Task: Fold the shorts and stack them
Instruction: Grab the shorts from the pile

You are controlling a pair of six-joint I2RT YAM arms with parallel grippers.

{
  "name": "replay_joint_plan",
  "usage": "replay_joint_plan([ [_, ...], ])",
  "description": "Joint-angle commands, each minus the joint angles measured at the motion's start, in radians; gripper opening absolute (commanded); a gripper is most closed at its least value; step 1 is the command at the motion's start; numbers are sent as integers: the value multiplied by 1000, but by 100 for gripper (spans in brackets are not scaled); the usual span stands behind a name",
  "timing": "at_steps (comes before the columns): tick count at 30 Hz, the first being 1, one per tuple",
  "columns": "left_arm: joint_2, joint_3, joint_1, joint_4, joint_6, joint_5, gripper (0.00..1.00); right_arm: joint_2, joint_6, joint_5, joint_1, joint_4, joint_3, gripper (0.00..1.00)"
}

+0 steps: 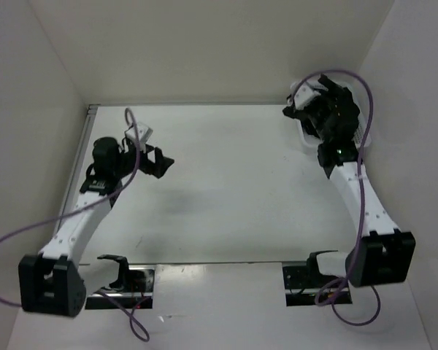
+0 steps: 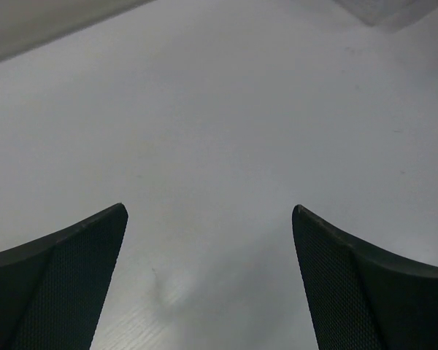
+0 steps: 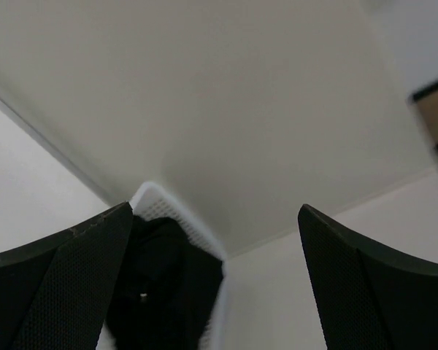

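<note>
Gaping wide and empty, left tool (image 2: pixel 209 211), right tool (image 3: pixel 215 211) — shorts (image 3: pixel 168 284) bunched in basket (image 3: pixel 157 200).

Probably a lab booth: white walls (image 1: pixel 204 51) enclose a white table (image 1: pixel 233 197).

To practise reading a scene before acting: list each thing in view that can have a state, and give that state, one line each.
left gripper: open, holding nothing, over the table.
right gripper: open, holding nothing, at the basket.
shorts: bunched inside the basket, not folded.
basket: holding the shorts, at the table's far right corner.
</note>
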Motion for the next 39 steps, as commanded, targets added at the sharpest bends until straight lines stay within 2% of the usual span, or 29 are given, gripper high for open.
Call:
replay_joint_plan([
  [1,362,256,-40,-216,7,-218,100,297,421,238,-46,-189,215,98],
  [2,431,400,-40,-263,7,-232,100,377,472,292,-81,-228,348,98],
  [3,489,453,-50,-317,7,-241,100,451,529,303,-99,-301,419,98],
  [4,581,491,-50,-328,7,-241,100,580,653,289,-145,-340,547,98],
  [5,617,537,-50,-328,7,-258,100,630,715,263,-162,-366,594,98],
  [6,675,556,-62,-328,7,-258,100,673,762,251,-175,-393,630,95],
  [9,765,626,-73,-370,7,-258,100,844,891,298,-194,-478,789,95],
  [10,784,642,-73,-379,7,-247,100,935,948,324,-204,-499,878,98],
  [11,801,656,-73,-399,7,-235,100,969,1068,349,-225,-512,907,98],
  [12,824,666,-73,-399,7,-235,100,996,1112,390,-225,-512,923,98],
  [19,824,656,-105,-429,7,-271,100,1214,1168,429,-225,-536,1102,98],
  [23,815,656,-114,-439,7,-307,100,1266,1191,481,-225,-558,1090,95],
  [25,815,656,-123,-439,7,-307,100,1266,1191,481,-225,-558,1072,84],
  [26,806,656,-123,-439,7,-319,100,1266,1191,481,-225,-558,1057,61],
  [28,806,656,-123,-439,7,-333,100,1266,1166,507,-225,-558,1056,35],
  [29,806,645,-123,-439,7,-342,100,1266,1154,507,-225,-558,1056,15],
  [31,794,645,-123,-428,7,-342,100,1249,1117,536,-225,-549,1090,0],
  [35,746,645,-123,-396,7,-342,100,1162,1054,522,-225,-539,1188,0],
  [39,671,624,-123,-304,7,-435,100,990,1019,512,-213,-539,1300,0],
])
